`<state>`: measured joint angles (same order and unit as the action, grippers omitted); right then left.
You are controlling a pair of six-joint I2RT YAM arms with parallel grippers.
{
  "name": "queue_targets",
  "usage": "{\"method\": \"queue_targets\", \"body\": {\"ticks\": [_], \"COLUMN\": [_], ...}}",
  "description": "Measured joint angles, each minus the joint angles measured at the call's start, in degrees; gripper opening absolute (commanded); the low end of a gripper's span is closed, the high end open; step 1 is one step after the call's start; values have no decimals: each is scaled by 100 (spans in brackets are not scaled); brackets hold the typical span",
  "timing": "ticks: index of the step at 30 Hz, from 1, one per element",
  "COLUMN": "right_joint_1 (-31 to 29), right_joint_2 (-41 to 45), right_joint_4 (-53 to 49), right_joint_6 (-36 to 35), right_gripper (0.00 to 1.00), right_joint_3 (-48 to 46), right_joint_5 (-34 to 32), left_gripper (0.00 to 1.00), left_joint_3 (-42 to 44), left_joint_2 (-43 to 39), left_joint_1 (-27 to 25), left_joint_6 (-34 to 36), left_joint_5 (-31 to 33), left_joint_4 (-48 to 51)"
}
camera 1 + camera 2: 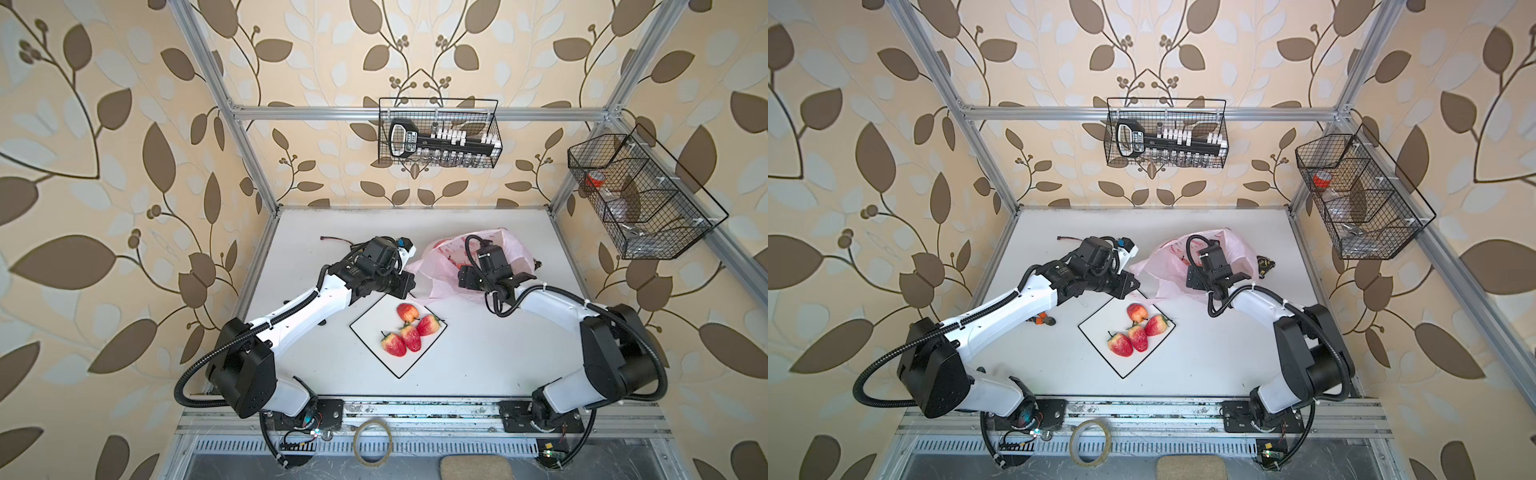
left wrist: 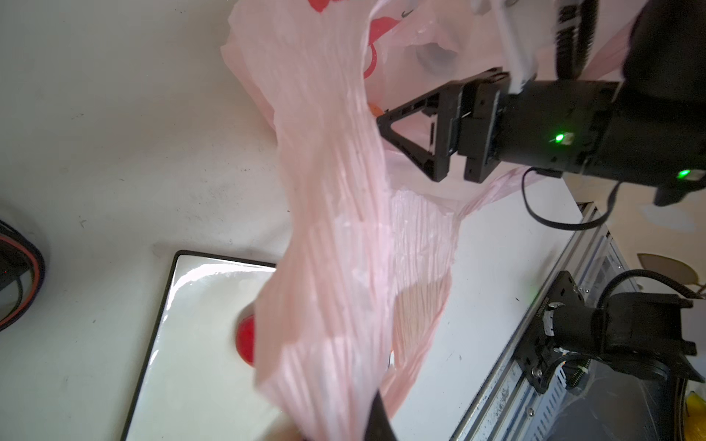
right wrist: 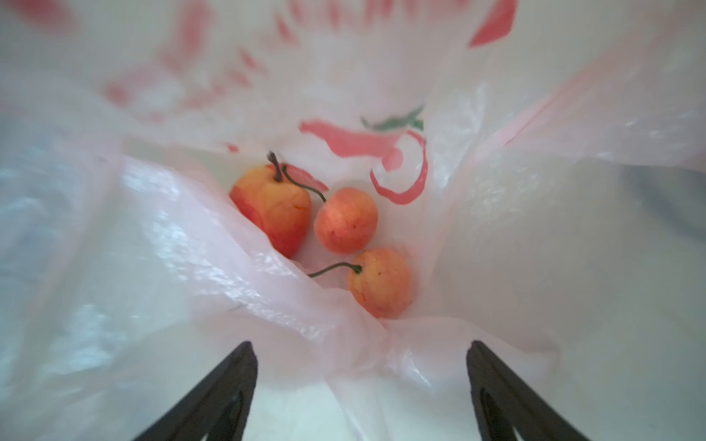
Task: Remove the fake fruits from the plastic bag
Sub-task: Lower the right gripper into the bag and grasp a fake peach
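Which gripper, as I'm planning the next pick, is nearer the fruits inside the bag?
Right. The right gripper is open at the mouth of the plastic bag, facing the fake fruits; the left gripper is outside, pinching its edge.

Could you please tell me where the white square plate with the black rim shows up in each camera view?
In a top view: plate at the centre of the table, next to the plastic bag, carrying four fake fruits.
In a top view: plate likewise at centre, same four fruits.
Left wrist: plate partly hidden behind the stretched bag, one rimmed corner showing.
Right wrist: not in it; only the bag's inside.
Shared landmark: the plastic bag, seen in all four.
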<state>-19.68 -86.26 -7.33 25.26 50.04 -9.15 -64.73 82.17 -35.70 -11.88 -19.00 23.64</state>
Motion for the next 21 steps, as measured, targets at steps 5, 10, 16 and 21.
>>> {"method": "queue_targets", "body": {"ticks": [5,10,16,21], "right_joint_1": [166,236,245,245], "right_joint_2": [17,-350,-1032,-1582], "right_joint_4": [138,361,540,647], "right_joint_6": [61,240,365,415], "right_gripper": [78,69,69,69], "right_joint_3": [0,44,409,780], "right_joint_5": [-4,-4,42,151], "left_gripper": [0,0,0,0], "left_joint_3": [0,2,0,2], "left_joint_2": [0,0,0,0], "left_joint_1": [0,0,0,0], "left_joint_6": [0,0,0,2], "left_joint_5": [0,0,-2,-2], "left_joint_4": [35,37,57,66]}}
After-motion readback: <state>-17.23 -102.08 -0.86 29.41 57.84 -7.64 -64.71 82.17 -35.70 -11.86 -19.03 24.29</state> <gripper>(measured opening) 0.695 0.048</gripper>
